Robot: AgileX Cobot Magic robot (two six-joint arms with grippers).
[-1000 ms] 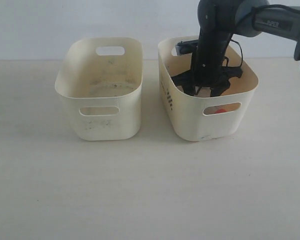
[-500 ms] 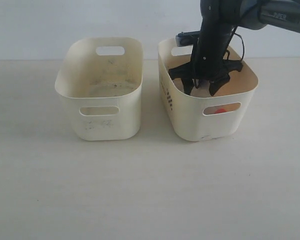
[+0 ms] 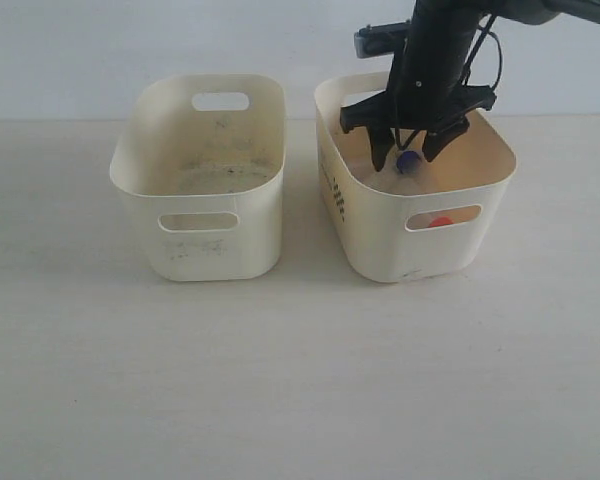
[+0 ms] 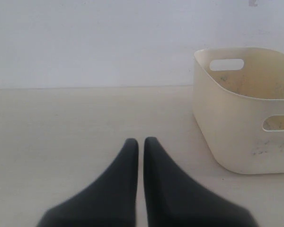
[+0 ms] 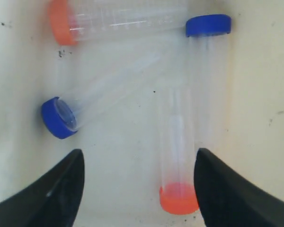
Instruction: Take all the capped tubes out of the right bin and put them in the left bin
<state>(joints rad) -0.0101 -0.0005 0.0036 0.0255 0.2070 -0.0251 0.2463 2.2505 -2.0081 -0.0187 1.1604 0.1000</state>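
Pale tabletop [image 3: 280, 380]: right pincer [image 5: 138, 158] spread empty over capped tubes [image 5: 104, 97] in right bin [image 3: 380, 240]; left pincer [image 4: 141, 142] clenched.

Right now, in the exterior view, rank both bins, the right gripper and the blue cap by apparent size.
Largest: left bin and right bin, too alike to rank.
Next: right gripper.
Smallest: blue cap.

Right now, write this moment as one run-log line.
right gripper open over four capped tubes in right bin | left gripper shut | left bin: no tube seen
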